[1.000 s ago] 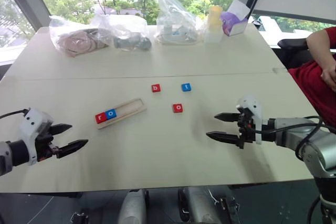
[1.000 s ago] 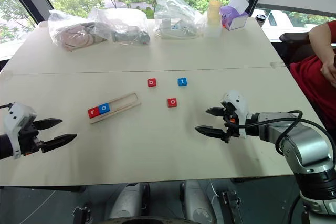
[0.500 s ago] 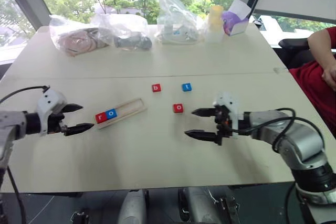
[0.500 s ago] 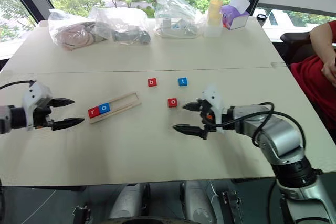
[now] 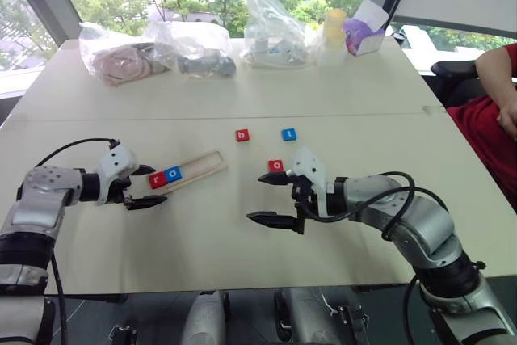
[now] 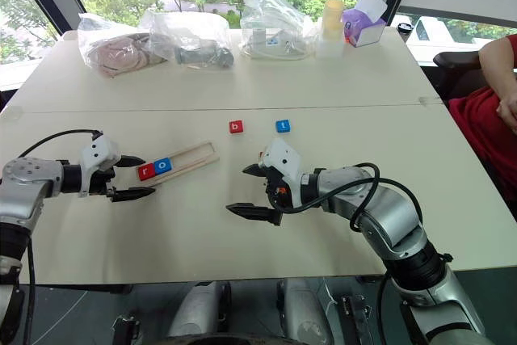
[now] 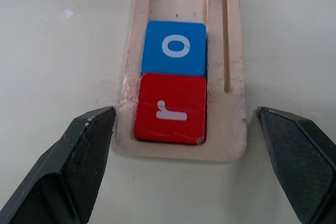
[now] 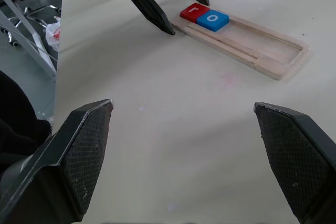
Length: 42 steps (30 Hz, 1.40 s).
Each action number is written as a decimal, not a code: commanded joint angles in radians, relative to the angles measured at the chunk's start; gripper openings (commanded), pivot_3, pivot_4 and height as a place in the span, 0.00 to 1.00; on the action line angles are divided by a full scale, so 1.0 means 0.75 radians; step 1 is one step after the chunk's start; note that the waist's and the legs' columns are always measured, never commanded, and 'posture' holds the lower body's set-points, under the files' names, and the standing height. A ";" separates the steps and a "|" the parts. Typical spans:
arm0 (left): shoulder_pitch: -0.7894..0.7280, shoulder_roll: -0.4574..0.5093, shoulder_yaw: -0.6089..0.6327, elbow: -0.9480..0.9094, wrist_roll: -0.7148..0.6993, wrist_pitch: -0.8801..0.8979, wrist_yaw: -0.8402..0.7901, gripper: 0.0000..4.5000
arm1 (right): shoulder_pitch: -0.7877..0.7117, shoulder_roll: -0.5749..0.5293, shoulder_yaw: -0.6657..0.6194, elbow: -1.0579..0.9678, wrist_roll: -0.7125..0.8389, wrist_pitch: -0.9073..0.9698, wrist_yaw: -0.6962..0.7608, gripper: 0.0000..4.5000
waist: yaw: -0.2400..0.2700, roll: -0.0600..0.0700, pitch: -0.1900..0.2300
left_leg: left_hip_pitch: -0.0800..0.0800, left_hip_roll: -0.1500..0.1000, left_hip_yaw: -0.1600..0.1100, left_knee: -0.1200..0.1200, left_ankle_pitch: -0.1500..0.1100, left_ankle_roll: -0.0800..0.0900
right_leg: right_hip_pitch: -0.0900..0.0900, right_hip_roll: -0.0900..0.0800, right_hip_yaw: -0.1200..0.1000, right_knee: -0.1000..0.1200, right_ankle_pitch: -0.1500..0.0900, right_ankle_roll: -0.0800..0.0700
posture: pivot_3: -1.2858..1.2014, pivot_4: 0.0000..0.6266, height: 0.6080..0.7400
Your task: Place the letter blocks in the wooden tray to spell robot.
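Observation:
The wooden tray lies slanted left of the table's centre. A red r block and a blue o block fill its left end, as the left wrist view shows: r, o. Beyond it lie a loose red b block, a blue t block and a red o block. My left gripper stands open at the tray's left end, one finger either side of it. My right gripper is open and empty, just on the near side of the red o block, pointing at the tray.
Clear plastic bags with items, a bottle and a purple tissue box line the table's far edge. A person in red sits at the right side. The table's near edge runs well clear of both grippers.
My left gripper has moved forward and right up to the tray's left end. My right gripper has swung left, past the red o block. All blocks lie unmoved.

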 commanded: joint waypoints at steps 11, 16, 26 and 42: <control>-0.029 -0.041 -0.027 0.014 0.016 -0.028 -0.067 0.69 | 0.039 -0.060 -0.108 -0.015 -0.012 -0.019 -0.015 1.00 | 0.000 0.001 -0.001 | 0.001 0.000 0.000 0.000 0.000 0.000 | 0.001 0.000 0.000 0.000 0.000 0.000 | 0.52 0.24 1.00; -0.040 -0.034 -0.086 -0.199 0.005 -0.037 -0.167 0.69 | 0.056 -0.088 -0.312 0.046 0.028 0.015 -0.071 1.00 | 0.002 0.000 -0.001 | 0.000 -0.001 -0.001 0.001 0.000 0.000 | 0.001 0.000 0.000 0.000 0.000 0.001 | 0.52 0.24 1.00; -0.174 -0.121 -0.223 -0.098 0.058 -0.123 -0.289 0.69 | 0.259 -0.115 -0.489 -0.071 0.080 0.089 -0.162 1.00 | -0.008 0.000 -0.001 | 0.000 0.001 -0.004 -0.001 0.000 0.000 | 0.001 0.006 0.000 0.001 0.000 0.001 | 0.52 0.24 1.00; -0.218 -0.143 -0.245 0.046 0.150 -0.250 -0.250 0.99 | 0.274 -0.084 -0.439 -0.084 0.062 0.076 -0.238 1.00 | -0.007 0.000 -0.001 | 0.001 0.002 -0.005 0.000 0.000 0.000 | 0.001 0.008 0.001 0.001 0.001 0.001 | 0.52 0.24 1.00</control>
